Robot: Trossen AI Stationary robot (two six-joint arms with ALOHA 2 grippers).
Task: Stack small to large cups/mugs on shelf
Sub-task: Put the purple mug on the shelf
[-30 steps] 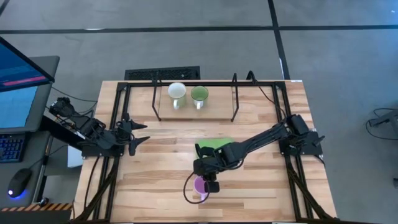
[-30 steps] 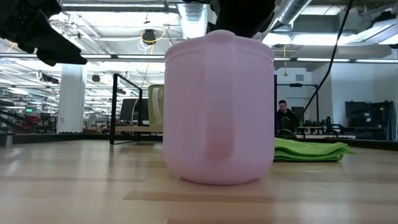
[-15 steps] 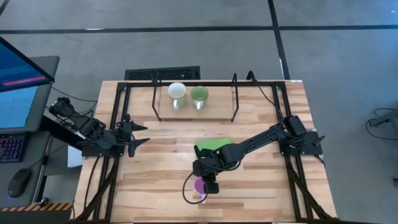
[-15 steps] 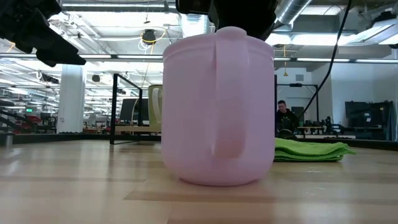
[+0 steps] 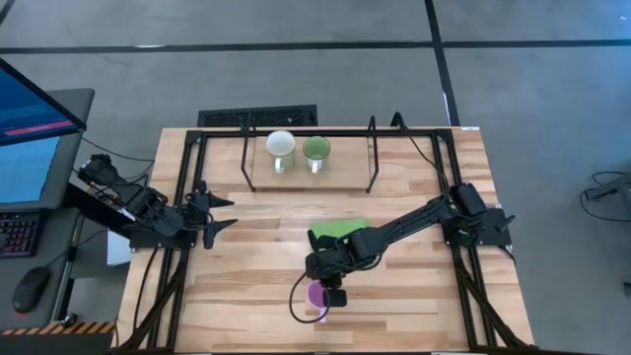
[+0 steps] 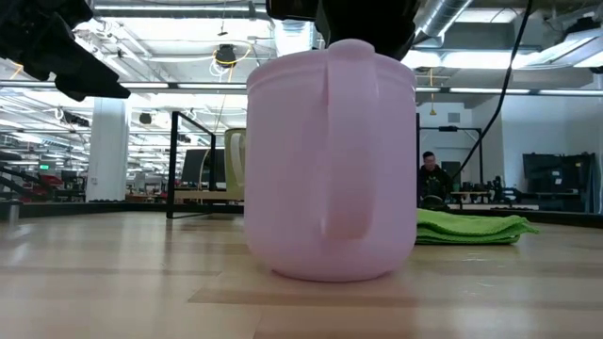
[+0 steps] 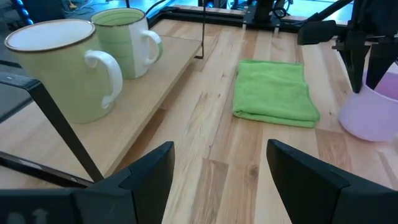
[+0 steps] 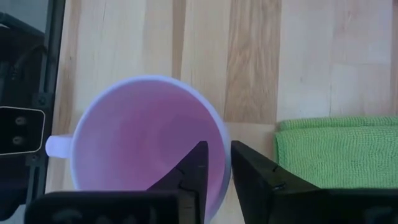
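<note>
The light pink mug (image 5: 316, 293) stands upright on the tabletop near the front edge, with its handle (image 6: 341, 151) facing the near edge. My right gripper (image 8: 219, 158) comes down on the mug's rim and is closing on its wall. The white mug (image 5: 281, 146) and the green mug (image 5: 315, 149) stand side by side on the shelf (image 5: 347, 170) at the back. My left gripper (image 7: 217, 180) waits open at the table's left side (image 5: 219, 212) and touches nothing. My right gripper straddles the pink mug's wall at the rim (image 8: 225, 144), one finger (image 8: 196, 167) inside the cup and one (image 8: 250, 169) outside. It is at the side away from the handle, toward the table's right. The fingers slant steeply down from above. The mug stands upright with its base on the table.
A folded green cloth (image 5: 337, 228) lies flat just beyond the pink mug, under my right arm. The shelf's black wire uprights (image 5: 373, 158) flank the board, with free board to the right of the green mug. A thin cable loop (image 5: 296, 301) lies to the left of the pink mug.
The pink mug has turned a little on its base, and its handle has swung slightly toward the table's right. It has stayed standing on the table.
</note>
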